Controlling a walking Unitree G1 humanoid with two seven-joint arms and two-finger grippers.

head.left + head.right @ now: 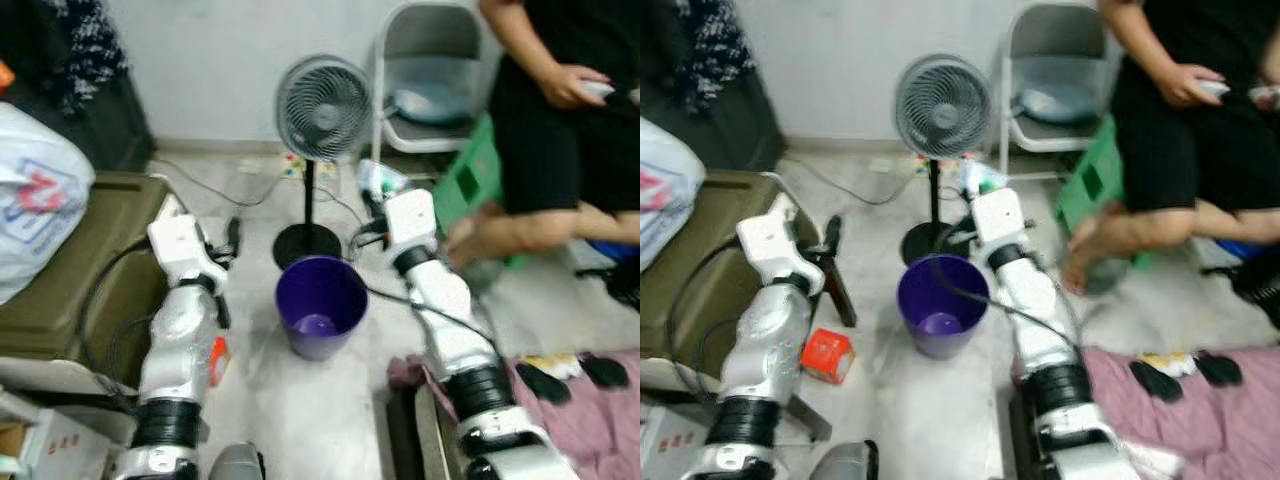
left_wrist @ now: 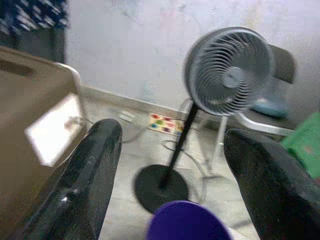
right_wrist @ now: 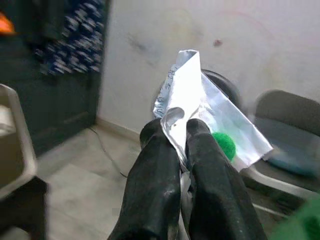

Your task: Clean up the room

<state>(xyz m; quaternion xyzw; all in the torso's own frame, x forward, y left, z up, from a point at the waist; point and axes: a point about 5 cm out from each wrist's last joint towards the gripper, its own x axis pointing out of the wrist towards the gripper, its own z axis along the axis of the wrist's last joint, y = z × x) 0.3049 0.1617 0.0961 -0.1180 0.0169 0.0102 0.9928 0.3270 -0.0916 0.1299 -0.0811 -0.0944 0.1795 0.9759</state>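
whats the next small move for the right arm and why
Probably draw the right gripper back and down until it is over the purple bin, then open. It is pinched on a silvery wrapper, held beyond the bin near the fan, so letting go now would likely miss.

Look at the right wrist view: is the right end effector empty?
No. The right end effector is shut on a crumpled white wrapper with a green spot, pinched between its black fingers.
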